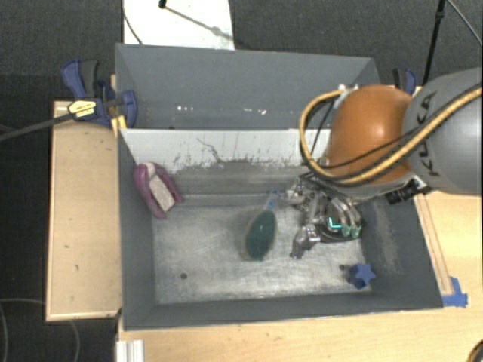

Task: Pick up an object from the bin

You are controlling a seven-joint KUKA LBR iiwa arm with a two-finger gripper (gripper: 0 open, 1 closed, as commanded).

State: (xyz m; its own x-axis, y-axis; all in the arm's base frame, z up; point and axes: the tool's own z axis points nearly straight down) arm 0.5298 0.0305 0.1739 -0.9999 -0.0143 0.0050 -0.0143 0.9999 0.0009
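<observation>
Jaws apart, gripper (303,231) low beside green oval (260,236)

Dark green oval lump (260,235), bin (196,266) centre

The arm (453,142) runs off the right edge, so most of it is cut away. Its orange cover (370,134) and cables (304,130) hide the far right part of the bin (139,262), floor and wall alike, and the top of the gripper (306,241). The blue bit (361,275) near the right corner is too small to name. So are the blue scrap (273,200) just beyond the green lump (260,235) and the dark speck (183,276) at near left.
</observation>
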